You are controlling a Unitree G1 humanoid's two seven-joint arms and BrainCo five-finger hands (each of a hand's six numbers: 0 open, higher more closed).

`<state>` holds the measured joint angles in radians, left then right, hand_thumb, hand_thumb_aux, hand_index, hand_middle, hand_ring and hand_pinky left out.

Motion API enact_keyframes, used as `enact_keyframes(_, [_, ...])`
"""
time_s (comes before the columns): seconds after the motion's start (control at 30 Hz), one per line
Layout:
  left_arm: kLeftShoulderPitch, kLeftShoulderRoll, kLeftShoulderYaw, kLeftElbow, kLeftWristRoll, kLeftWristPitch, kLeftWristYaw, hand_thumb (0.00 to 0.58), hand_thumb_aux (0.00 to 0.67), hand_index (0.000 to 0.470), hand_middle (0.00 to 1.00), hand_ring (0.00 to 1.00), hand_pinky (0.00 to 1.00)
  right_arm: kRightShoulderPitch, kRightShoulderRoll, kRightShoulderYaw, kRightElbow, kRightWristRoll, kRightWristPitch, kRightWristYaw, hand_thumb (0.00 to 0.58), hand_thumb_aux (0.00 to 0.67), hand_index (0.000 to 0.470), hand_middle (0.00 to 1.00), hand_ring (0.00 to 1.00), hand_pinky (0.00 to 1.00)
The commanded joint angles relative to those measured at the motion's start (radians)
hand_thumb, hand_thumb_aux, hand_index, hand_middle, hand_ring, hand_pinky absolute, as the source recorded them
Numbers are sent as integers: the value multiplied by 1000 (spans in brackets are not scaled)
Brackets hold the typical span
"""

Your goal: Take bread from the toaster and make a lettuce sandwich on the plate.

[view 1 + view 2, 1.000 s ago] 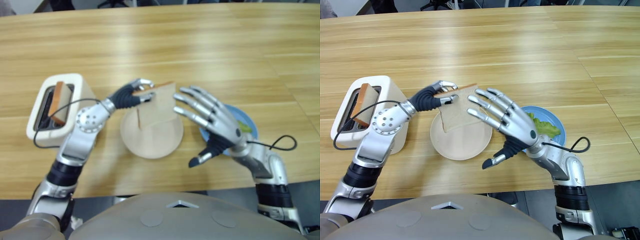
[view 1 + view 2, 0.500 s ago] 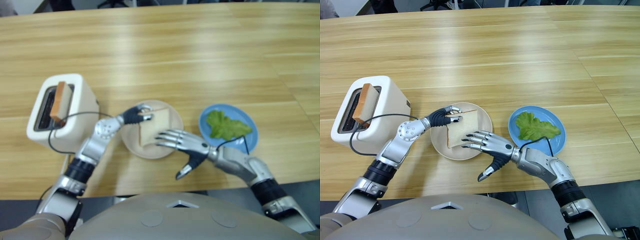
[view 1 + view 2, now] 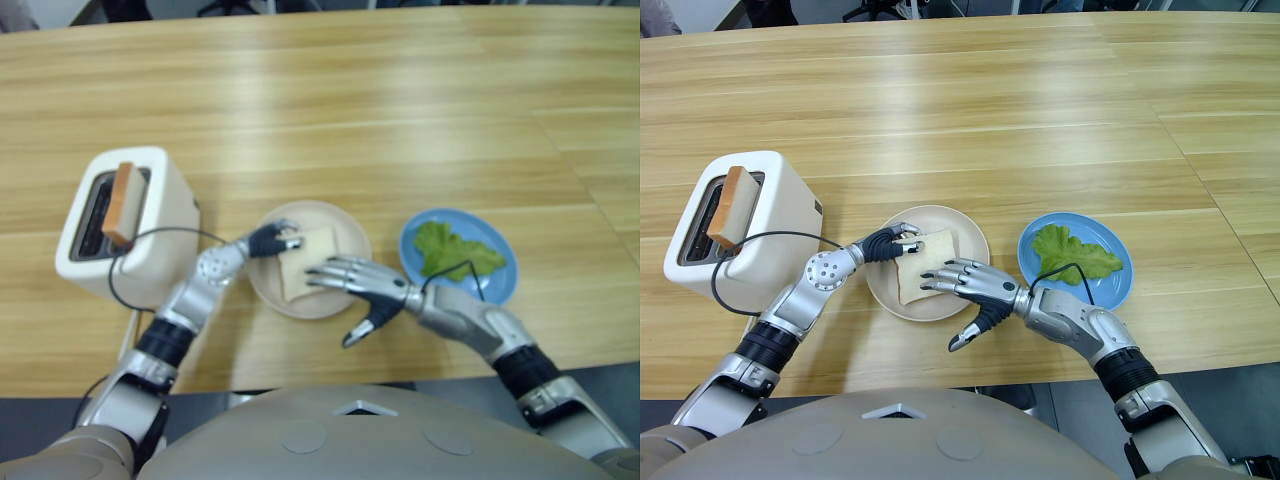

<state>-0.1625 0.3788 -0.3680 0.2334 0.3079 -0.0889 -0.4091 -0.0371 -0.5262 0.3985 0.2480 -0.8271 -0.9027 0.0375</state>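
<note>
On the plate [image 3: 972, 238] lies the bread slice [image 3: 921, 268], its left corner pinched by fingers of the left hand [image 3: 886, 244], right hand [image 3: 976, 284] spread open over its right edge; the lettuce [image 3: 1072, 250] lies rightward, nearest that hand.

A pale wooden worktop [image 3: 970, 90] is carrying three items along its near side. A cream toaster [image 3: 780, 210] is standing at the left. A round beige plate [image 3: 962, 234] is sitting just right of the toaster, apart from it. A blue plate [image 3: 1116, 286] is lying further right, near the beige plate without touching it. Board seams are running across the right end.
</note>
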Motion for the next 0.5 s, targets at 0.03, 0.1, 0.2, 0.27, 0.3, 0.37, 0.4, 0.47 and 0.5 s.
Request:
enact_keyframes(0.03, [8,3,-43,15,72,-24,27,580,670,460,1000,1000,1000,-11,1,45,17,10,29,51,0,0,0,0,0,0])
enact_keyframes(0.1, [2,10,-52,13,122,-48,69,580,670,460,1000,1000,1000,-16,-1,61,22,22,40,78,0,0,0,0,0,0])
enact_keyframes(0.2, [-8,24,-65,-5,198,-95,134,580,670,460,1000,1000,1000,-24,-6,80,29,49,69,136,0,0,0,0,0,0])
enact_keyframes(0.27, [-10,30,-67,-14,246,-103,176,562,552,379,1000,1000,1000,-28,-11,89,36,73,86,178,0,0,0,0,0,0])
enact_keyframes(0.3, [-12,35,-69,-18,272,-114,201,527,468,321,1000,1000,1000,-31,-15,94,39,81,91,199,0,0,0,0,0,0])
enact_keyframes(0.37, [-16,44,-73,-32,322,-135,248,449,352,242,929,929,929,-38,-25,102,42,92,102,229,0,0,0,0,0,0])
enact_keyframes(0.4, [-16,47,-74,-37,339,-146,266,398,294,202,808,808,808,-41,-29,106,43,97,106,239,0,0,0,0,0,0])
enact_keyframes(0.47, [-10,47,-66,-56,368,-144,302,0,0,0,510,510,510,-44,-34,111,44,113,119,263,0,0,0,0,0,0])
enact_keyframes(0.5, [-8,48,-60,-69,387,-143,328,0,0,0,0,0,0,-45,-37,113,44,119,124,271,0,0,0,0,0,0])
